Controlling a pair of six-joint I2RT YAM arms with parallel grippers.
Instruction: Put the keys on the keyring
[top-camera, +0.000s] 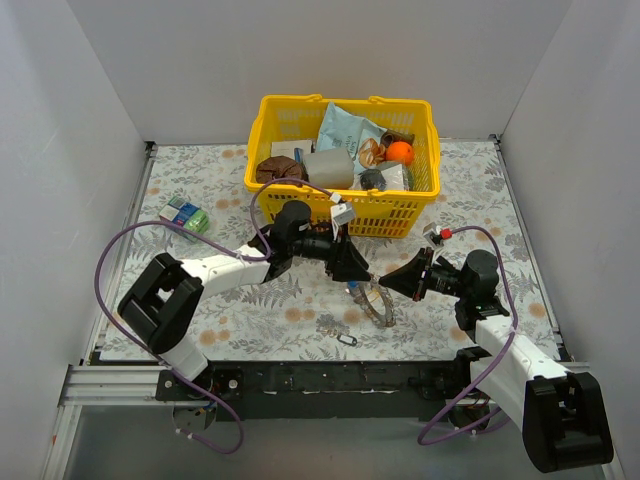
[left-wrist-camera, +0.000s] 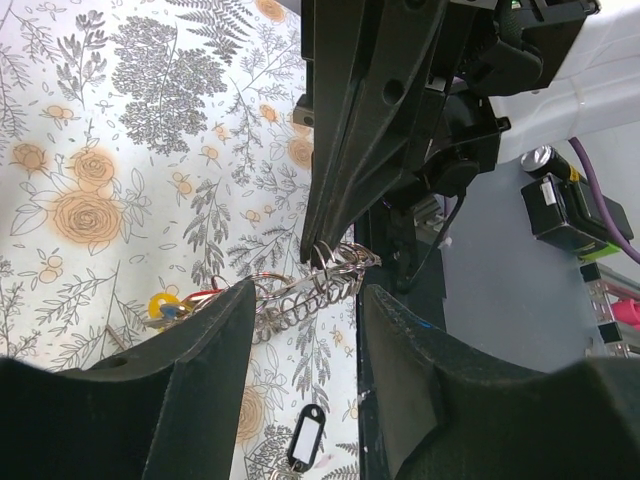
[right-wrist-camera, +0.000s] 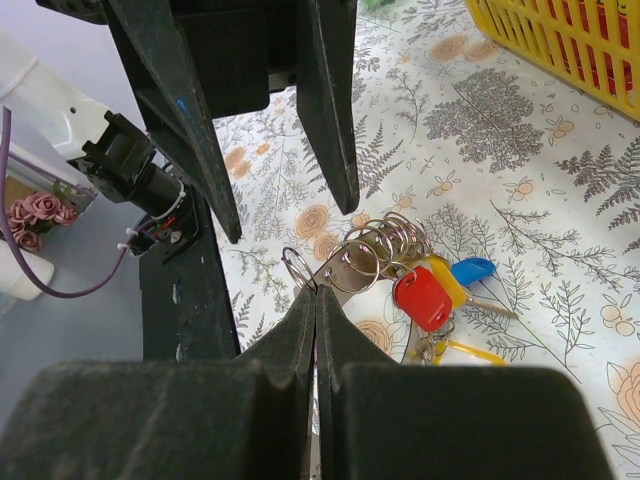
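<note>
Item, frame centre: my right gripper (right-wrist-camera: 316, 295), clamped tight on the keyring (right-wrist-camera: 372, 250), coloured keys (right-wrist-camera: 424, 297) bunched at its right; my left gripper (left-wrist-camera: 307, 292), spread wide, just beside.

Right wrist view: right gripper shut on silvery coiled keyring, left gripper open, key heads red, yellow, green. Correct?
Not green: the right wrist view shows a blue key head beside the red key head and yellow key head; right gripper shut on silvery coiled metal keyring, left gripper open: correct.

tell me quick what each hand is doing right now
left hand: open, holding nothing
right hand: closed on the keyring
</note>
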